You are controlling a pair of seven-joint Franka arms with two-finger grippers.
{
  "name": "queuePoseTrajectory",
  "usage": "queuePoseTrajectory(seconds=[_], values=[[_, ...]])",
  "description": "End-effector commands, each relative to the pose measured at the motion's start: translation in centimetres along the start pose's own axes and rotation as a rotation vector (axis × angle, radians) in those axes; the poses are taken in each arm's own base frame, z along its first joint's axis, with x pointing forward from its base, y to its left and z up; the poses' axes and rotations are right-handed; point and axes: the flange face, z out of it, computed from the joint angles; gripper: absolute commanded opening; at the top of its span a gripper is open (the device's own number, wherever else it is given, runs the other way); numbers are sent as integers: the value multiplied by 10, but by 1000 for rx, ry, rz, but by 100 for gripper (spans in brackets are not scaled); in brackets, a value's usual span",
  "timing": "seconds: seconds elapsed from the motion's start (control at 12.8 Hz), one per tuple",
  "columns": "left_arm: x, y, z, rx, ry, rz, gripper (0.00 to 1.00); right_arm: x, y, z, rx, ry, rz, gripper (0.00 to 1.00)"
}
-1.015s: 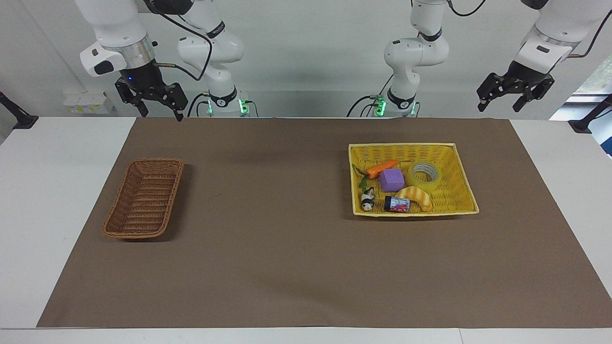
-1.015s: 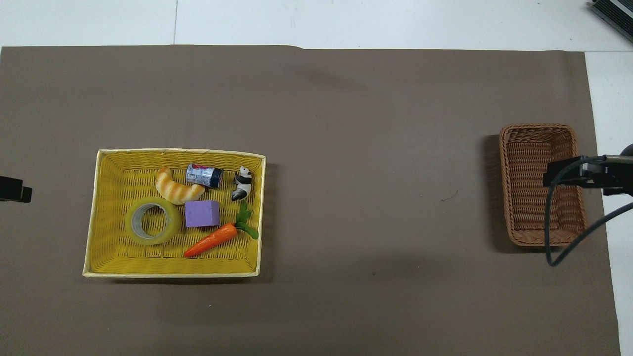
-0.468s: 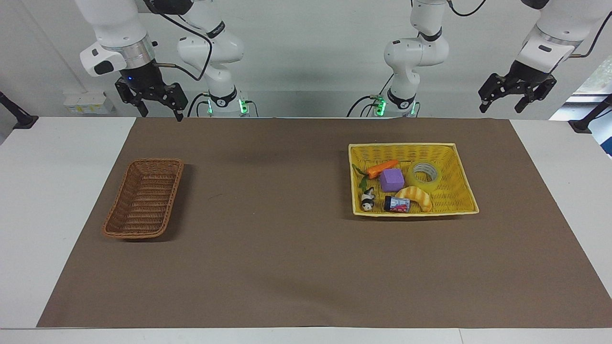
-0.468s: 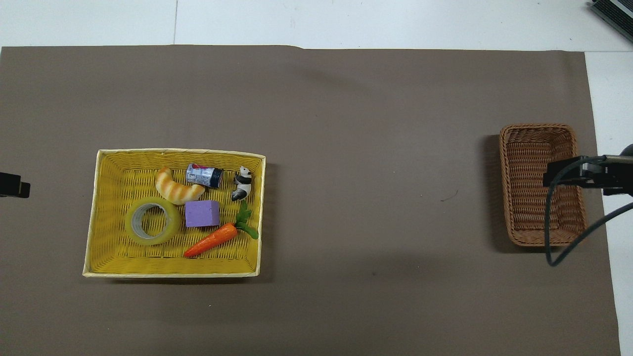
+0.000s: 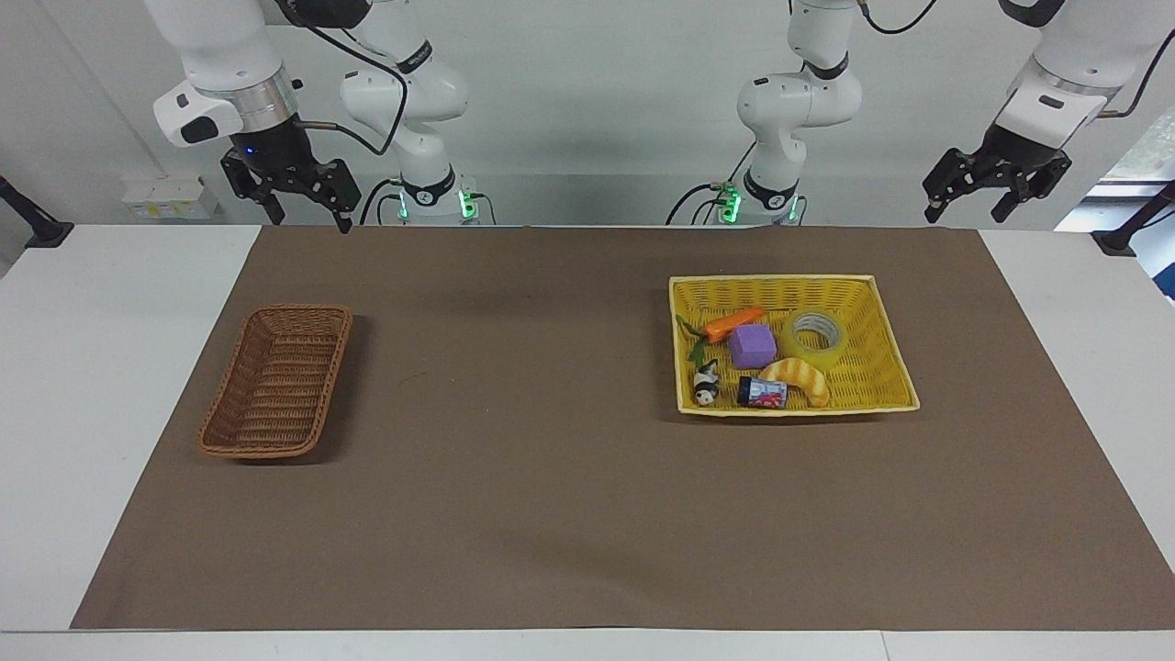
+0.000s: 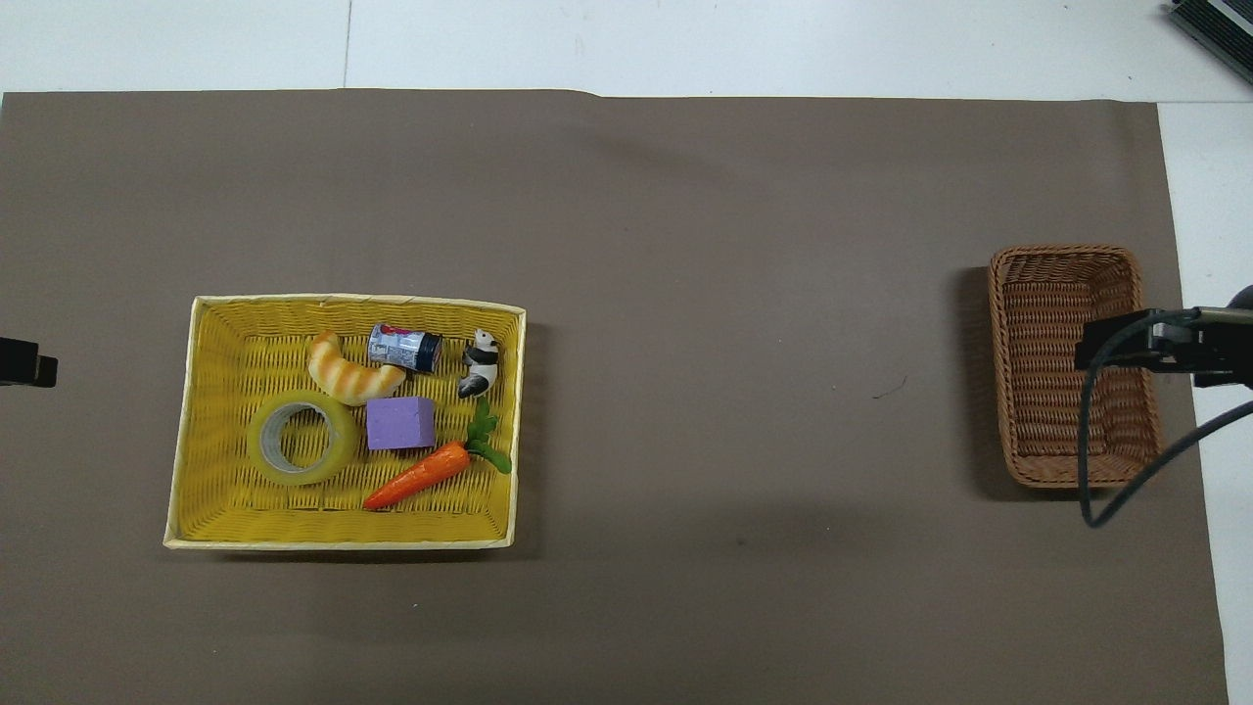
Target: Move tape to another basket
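The tape (image 5: 816,337) lies flat in the yellow basket (image 5: 890,367), its hole facing up, so no long axis shows; it sits beside the purple block (image 5: 752,346), well below the left gripper (image 5: 995,181), which hangs empty with fingers apart; the right gripper (image 5: 292,191), likewise apart, hangs above the table's edge near the brown basket (image 5: 275,380), which lies lengthwise away from the robots.
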Motion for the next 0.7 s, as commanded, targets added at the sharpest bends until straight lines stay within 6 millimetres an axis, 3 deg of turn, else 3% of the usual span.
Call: queuePoseTrajectory(seconds=[0.0,0.23,0.62], values=[[-1,-29,36,-4,-19,-49,100,0,4,-3,17,13,-16,100],[-4,-54,77,-5,-33,-98,100,0,5,-3,17,13,-16,100],[-3,-58,140,-6,-42,-113,100,0,5,-3,17,13,-16,100]])
